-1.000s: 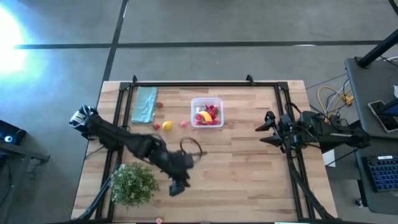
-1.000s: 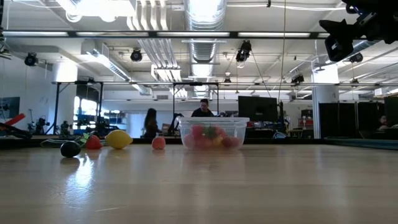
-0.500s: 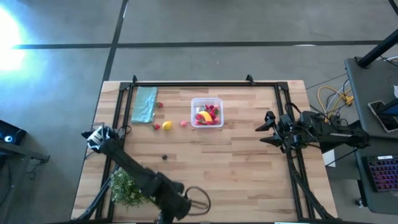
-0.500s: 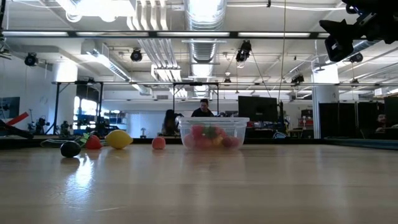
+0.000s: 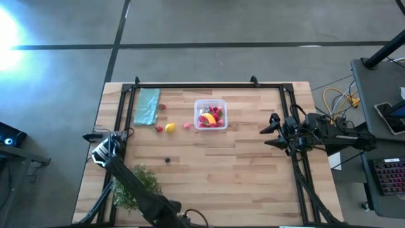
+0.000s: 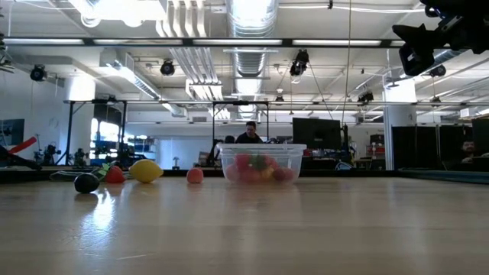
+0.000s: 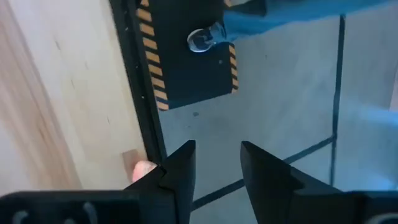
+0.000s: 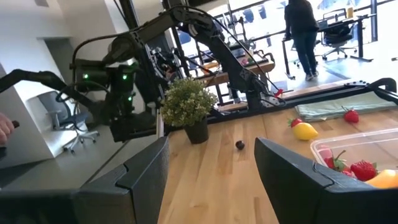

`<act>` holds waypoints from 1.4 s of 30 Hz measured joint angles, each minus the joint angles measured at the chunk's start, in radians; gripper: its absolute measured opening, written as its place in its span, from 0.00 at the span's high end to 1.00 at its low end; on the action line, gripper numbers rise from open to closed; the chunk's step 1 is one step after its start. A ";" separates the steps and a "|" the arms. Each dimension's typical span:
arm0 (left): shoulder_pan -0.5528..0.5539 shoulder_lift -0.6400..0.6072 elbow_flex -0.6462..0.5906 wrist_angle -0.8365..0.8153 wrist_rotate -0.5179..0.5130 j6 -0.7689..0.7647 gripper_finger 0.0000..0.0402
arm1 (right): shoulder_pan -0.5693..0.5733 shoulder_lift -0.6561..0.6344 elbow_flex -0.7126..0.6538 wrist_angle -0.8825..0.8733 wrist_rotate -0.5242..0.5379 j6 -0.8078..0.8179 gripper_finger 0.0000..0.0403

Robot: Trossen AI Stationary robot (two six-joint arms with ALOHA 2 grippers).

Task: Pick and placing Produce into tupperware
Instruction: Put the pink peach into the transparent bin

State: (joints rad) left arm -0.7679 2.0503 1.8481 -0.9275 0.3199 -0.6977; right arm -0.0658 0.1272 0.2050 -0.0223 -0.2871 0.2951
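Note:
The clear tupperware stands on the far middle of the table and holds red berries and a yellow piece. Left of it lie a pink piece, the lemon and two red berries. The dark piece lies alone nearer the middle. My left arm reaches past the table's near edge. Its gripper is open and empty, over the edge frame, beside a pink piece. My right gripper waits open at the right edge.
A teal cloth lies at the far left. A green bush stands at the near left, partly under my left arm. A black frame rims the table. Bare wood runs across the middle and right.
My left arm has swung from the table's middle toward the near edge, and its gripper has passed out of the high view at the bottom. The dark piece, covered by the arm a second ago, now shows on the wood. The right arm has kept still.

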 joint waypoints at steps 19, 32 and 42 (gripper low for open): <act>-0.030 0.063 -0.029 -0.034 -0.006 -0.081 0.72 | 0.000 0.000 0.000 -0.004 0.000 0.000 0.43; -0.054 0.062 -0.135 -0.025 -0.030 -0.030 0.72 | 0.000 0.000 0.000 -0.004 0.000 0.000 0.43; -0.055 0.062 -0.138 -0.024 -0.064 -0.077 0.72 | 0.000 0.000 0.000 -0.003 0.000 0.000 0.43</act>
State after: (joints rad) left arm -0.8227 2.1119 1.7096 -0.9516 0.2556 -0.7746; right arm -0.0660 0.1276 0.2050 -0.0257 -0.2871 0.2955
